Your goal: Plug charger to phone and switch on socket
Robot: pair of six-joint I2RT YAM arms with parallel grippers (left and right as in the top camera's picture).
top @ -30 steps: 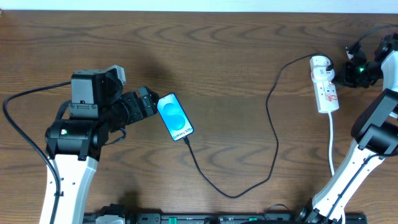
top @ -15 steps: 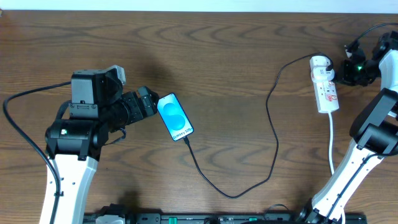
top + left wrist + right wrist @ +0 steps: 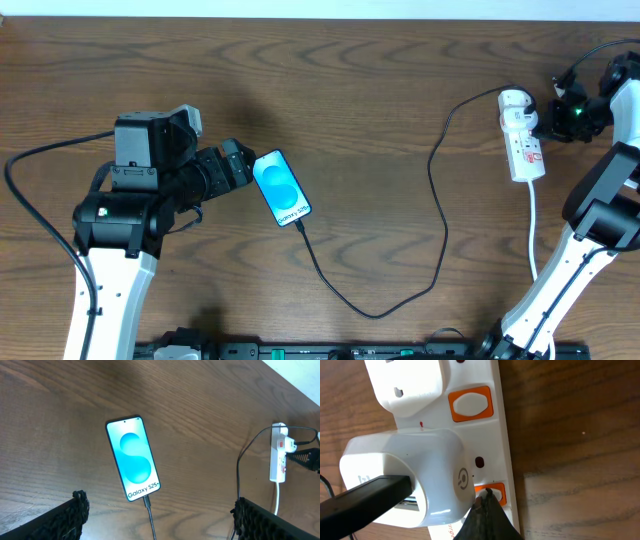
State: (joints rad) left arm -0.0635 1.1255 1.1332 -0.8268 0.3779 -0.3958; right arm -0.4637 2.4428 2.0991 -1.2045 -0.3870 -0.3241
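Observation:
The phone (image 3: 282, 187) lies flat left of centre with its blue screen lit, also seen in the left wrist view (image 3: 132, 457). The charger (image 3: 440, 215), a thin black cable, has its tip in the phone's lower end (image 3: 147, 502) and loops right to a white adapter (image 3: 415, 475) in the socket (image 3: 523, 140). My left gripper (image 3: 238, 166) stands open just left of the phone, holding nothing. My right gripper (image 3: 487, 494) is shut, its tip touching the orange switch (image 3: 495, 491) beside the adapter.
The socket's other outlet sits empty, beside another orange switch (image 3: 470, 404). The socket's white cord (image 3: 532, 235) runs toward the front edge next to the right arm. A small dark red lamp (image 3: 480, 462) sits above the touched switch.
My right gripper has shifted slightly toward the socket. The left arm, phone and cable have not moved.

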